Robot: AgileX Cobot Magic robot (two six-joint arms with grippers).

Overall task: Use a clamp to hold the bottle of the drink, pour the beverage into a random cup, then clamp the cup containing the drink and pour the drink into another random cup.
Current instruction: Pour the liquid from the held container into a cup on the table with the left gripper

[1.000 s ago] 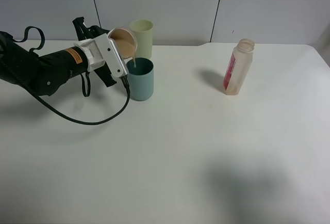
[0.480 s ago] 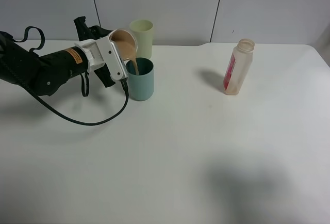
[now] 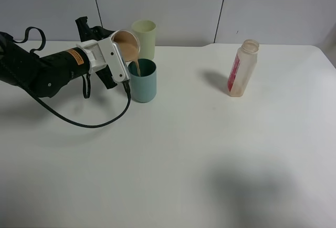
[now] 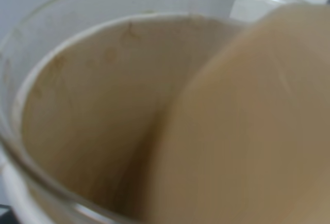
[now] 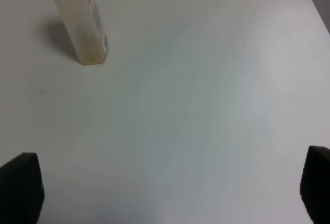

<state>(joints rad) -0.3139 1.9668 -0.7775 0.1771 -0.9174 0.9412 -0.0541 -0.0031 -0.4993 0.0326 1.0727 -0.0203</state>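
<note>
My left gripper (image 3: 118, 55) is shut on the cup containing the drink (image 3: 126, 43), which is tipped on its side over the teal tumbler (image 3: 143, 81). A tan stream of drink (image 3: 136, 66) falls from the cup's lip into the tumbler. The left wrist view is filled by the cup's tan inside (image 4: 93, 105) and the sloping drink (image 4: 247, 131). The bottle of the drink (image 3: 241, 68) stands upright and uncapped at the right, also seen as the bottle (image 5: 82, 22) in the right wrist view. My right gripper (image 5: 167, 190) is open above bare table, its black fingertips (image 5: 20, 188) far apart.
A pale yellow-green tumbler (image 3: 144, 36) stands just behind the teal one, close to the tilted cup. The left arm's black cable (image 3: 79, 120) loops over the white table (image 3: 184, 149). A grey wall runs behind the table's far edge.
The cup has tipped slightly further over the teal tumbler and the stream has thickened. The bottle and the right gripper have not moved.
</note>
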